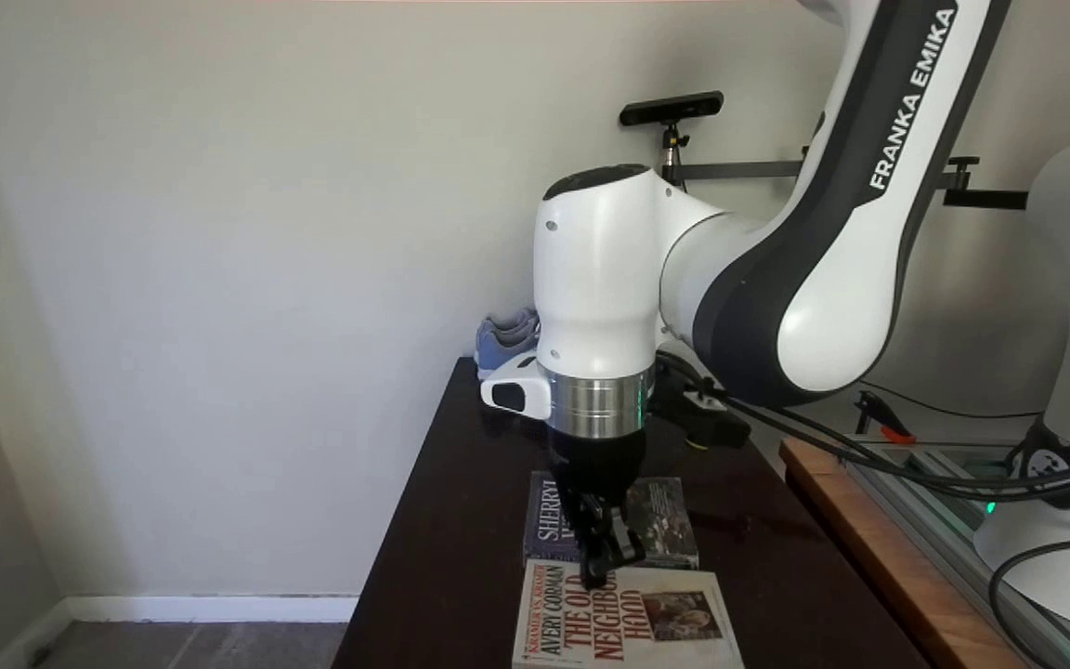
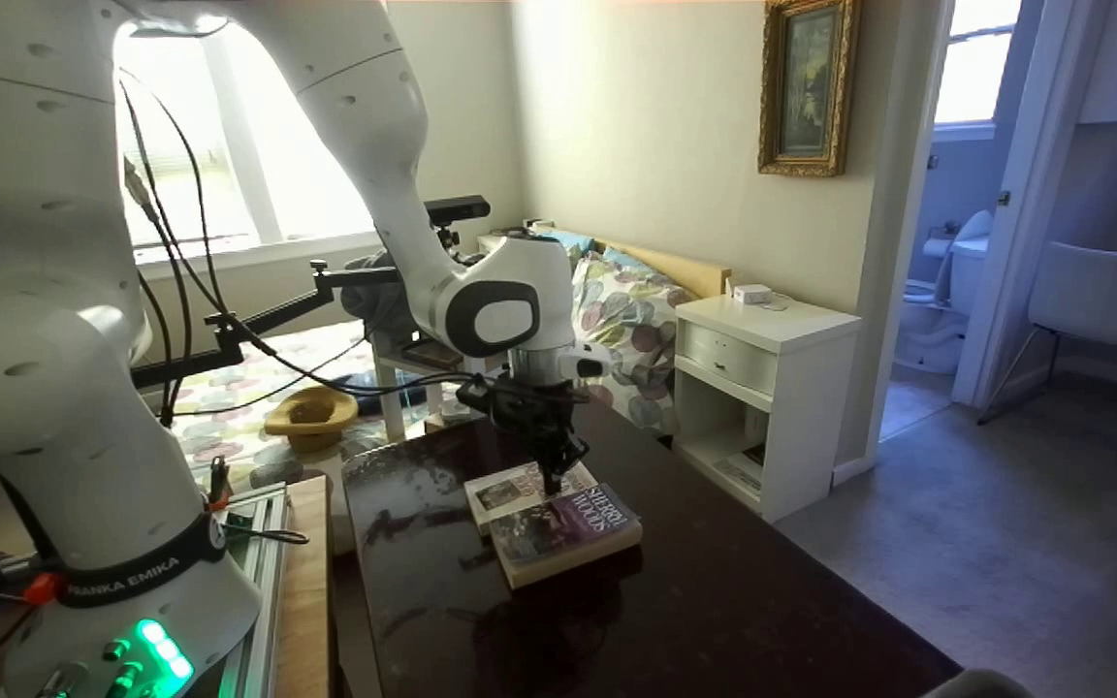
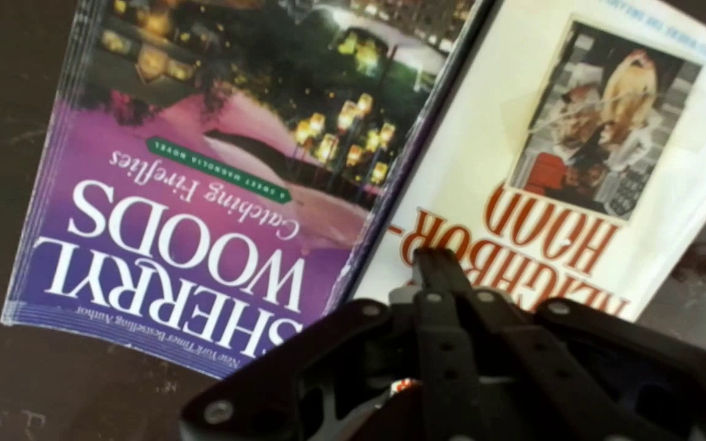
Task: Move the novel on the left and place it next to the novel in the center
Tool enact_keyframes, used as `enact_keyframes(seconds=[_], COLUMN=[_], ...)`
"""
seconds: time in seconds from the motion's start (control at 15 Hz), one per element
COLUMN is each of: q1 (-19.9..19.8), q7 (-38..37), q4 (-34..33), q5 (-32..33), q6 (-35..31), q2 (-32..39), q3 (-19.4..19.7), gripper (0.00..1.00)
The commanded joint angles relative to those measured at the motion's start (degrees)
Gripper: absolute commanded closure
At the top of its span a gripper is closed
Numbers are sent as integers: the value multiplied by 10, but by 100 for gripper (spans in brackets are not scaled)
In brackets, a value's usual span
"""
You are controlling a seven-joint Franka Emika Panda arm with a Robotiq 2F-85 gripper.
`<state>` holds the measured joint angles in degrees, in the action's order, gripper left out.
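**Novels side by side; little seems left but backing away**

Your gripper (image 3: 437, 266) is closed with nothing held: its fingers meet over the white novel (image 3: 549, 165), which lies flat beneath the tips. No view settles whether the tips touch its cover. Just beside the tips, across a thin dark seam, lies the purple novel (image 3: 236, 184), also flat. The two long edges run alongside each other, touching or all but touching; the seam is too fine for you to call. In both exterior views the ends look about level. Under the novels, lower than the gripper, is the dark table (image 2: 714, 601). Farthest off, well apart from the gripper and past the purple novel, an exterior view shows a blue shoe (image 1: 501, 348) by the table's end.

So I judge "next to" as met, and the placing as done or very nearly so. Which of the pair is the left one, the views don't say outright; the white novel, on the robot's left, is the likelier. Left for you, probably: a small nudge if you want the seam tighter, then raising the gripper clear of both covers.
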<state>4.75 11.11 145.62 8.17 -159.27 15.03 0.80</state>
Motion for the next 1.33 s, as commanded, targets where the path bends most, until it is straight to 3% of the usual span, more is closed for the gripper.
enact_keyframes(seconds=[0.0, 0.73, 1.0, 1.27], q1=[3, -4, 3, 19], q7=[-42, -98, -94, -80], q4=[35, 54, 61, 52], q5=[45, 125, 84, 25], q6=[33, 85, 120, 143], q2=[-33, -73, -142, -155], q3=[18, 48, 10, -46], gripper=[100, 100, 100, 100])
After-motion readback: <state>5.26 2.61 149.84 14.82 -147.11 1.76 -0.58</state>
